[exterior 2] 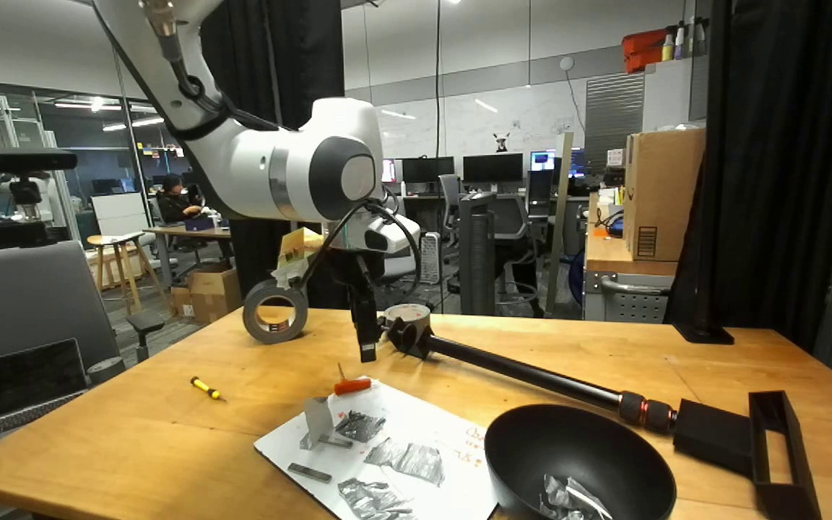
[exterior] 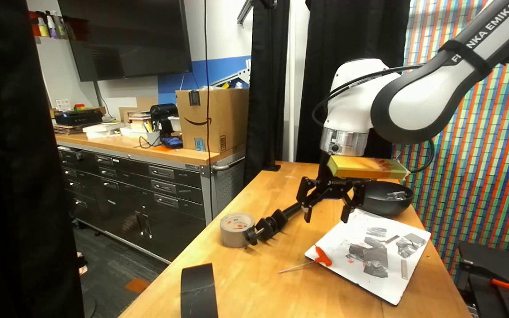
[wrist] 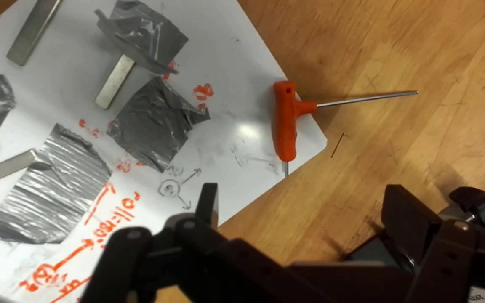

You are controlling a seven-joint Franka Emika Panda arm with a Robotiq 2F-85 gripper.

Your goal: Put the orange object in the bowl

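The orange object is a T-handled hex key with a bright orange grip. It lies at a corner of the white board in both exterior views (exterior: 323, 256) (exterior 2: 352, 386). In the wrist view the orange object (wrist: 286, 122) shows whole, its long metal shaft reaching over the wood. The round black bowl (exterior: 380, 206) stands beside the board with crumpled silvery scraps inside; the bowl (exterior 2: 604, 440) is near in an exterior view and not made out in the wrist view. My gripper (exterior: 327, 215) (exterior 2: 367, 354) (wrist: 301, 191) is open and empty, above the table near the orange object, not touching it.
The white board (exterior 2: 445, 426) carries grey tape scraps and metal strips. A brownish-grey tape roll (exterior: 233, 238) stands beside a long black pole (exterior 2: 531, 372). A grey tape roll (exterior 2: 293, 328) stands on edge. A yellow screwdriver (exterior 2: 203, 388) lies on the table.
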